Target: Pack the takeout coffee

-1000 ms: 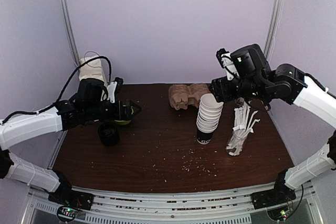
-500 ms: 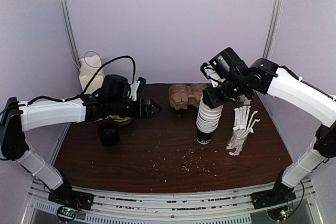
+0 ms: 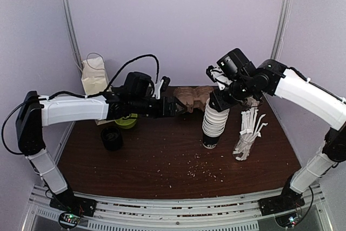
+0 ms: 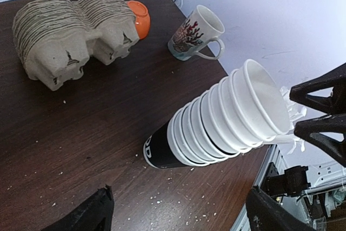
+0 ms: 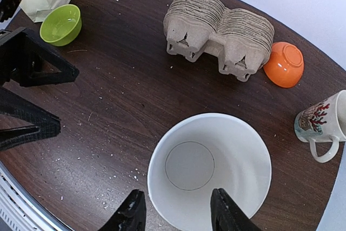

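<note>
Top view: left gripper (image 3: 174, 106) hangs mid-frame near the tray stack (image 3: 192, 98); right gripper (image 3: 216, 103) sits over the cup stack (image 3: 215, 125), right of centre; left wrist view: jaws wide apart; right wrist view: fingers (image 5: 131, 215) apart, straddling the top cup's (image 5: 211, 166) lower rim; the lidded takeout coffee shows in no view.

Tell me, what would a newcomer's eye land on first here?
Probably the tall, leaning stack of white paper cups in the middle of the dark table, with the right claw hovering open just over its top cup. Next comes the left claw, stretched in from the left side and open too, close by the pile of cardboard cup carriers at the back.
</note>
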